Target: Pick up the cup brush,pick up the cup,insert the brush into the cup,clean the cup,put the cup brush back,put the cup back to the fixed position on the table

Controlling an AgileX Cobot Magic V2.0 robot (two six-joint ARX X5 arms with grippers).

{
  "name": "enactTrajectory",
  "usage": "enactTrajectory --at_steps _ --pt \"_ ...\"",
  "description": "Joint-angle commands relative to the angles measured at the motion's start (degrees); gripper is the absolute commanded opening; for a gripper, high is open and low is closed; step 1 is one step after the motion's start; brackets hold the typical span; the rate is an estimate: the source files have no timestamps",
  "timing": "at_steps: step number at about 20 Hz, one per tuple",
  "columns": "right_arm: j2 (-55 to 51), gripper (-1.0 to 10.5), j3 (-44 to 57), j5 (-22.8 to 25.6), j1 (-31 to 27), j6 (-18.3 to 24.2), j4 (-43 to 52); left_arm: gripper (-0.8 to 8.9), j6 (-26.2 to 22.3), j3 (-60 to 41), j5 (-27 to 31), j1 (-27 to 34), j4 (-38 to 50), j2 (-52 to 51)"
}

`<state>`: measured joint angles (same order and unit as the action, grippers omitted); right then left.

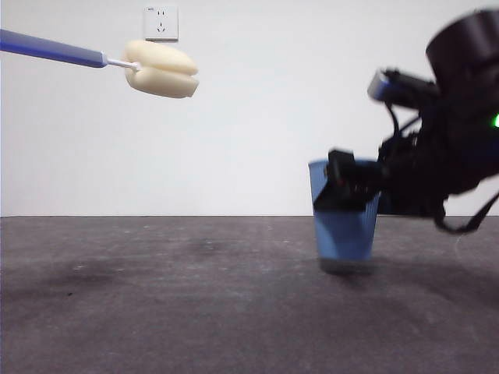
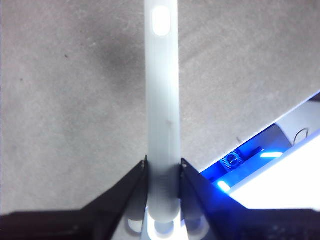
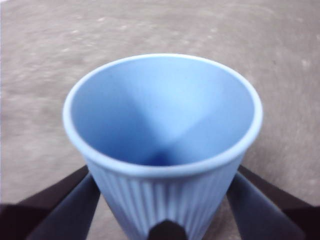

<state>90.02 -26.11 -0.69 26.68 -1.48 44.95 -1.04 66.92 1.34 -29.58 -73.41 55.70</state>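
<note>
Two grippers are at work, each holding one thing.

Front view: the brush (image 1: 117, 61) hangs high in the air at upper left, well above the tabletop (image 1: 156, 296). Its long axis runs near level, dipping slightly toward the head; the handle enters from the left edge and the cream sponge head points right, toward the cup (image 1: 345, 226). Brush and cup are well apart. The cup stands upright, mouth up, right of centre, its base at or just above the tabletop; contact cannot be told. The right gripper (image 1: 351, 187) reaches in from the right edge, dark and bulky, with a jaw across the cup's upper wall. A wall socket (image 1: 161, 22) sits on the white wall behind.

Left wrist view: the left gripper (image 2: 163, 167) has both jaws clenched on the pale handle, which runs straight away from the jaws over the tabletop.

Right wrist view: the jaws flank the cup's ribbed wall, grasping it on both sides; the open mouth faces the camera, interior bare.
</note>
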Motion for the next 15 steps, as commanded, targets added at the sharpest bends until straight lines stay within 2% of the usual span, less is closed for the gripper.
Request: enactTrajectory --at_steps 1,3,6,8,12,15 --pt "-8.52 -0.2 -0.42 3.1 1.49 4.48 -10.93 -0.08 -4.59 -0.15 0.17 -0.11 0.0 0.52" --pt "-15.61 -0.2 -3.3 6.73 3.13 9.94 -26.27 -0.08 -8.63 -0.15 0.11 -0.09 -0.22 1.42" --pt "-21.51 -0.2 -10.12 13.99 6.1 21.86 -48.87 -0.08 -14.53 -0.15 -0.02 -0.11 -1.05 3.67" --pt "-22.1 -0.2 -14.8 20.28 7.93 29.77 -59.84 -0.08 -16.79 -0.15 -0.39 -0.13 -1.07 5.51" --pt "-22.1 -0.2 -18.71 31.45 11.69 45.22 -69.42 -0.08 -18.71 -0.15 -2.75 -1.73 -0.83 7.91" --pt "-22.1 -0.2 -18.75 36.72 14.08 53.79 -71.21 -0.08 -18.71 -0.15 -3.41 -5.03 -0.07 7.91"
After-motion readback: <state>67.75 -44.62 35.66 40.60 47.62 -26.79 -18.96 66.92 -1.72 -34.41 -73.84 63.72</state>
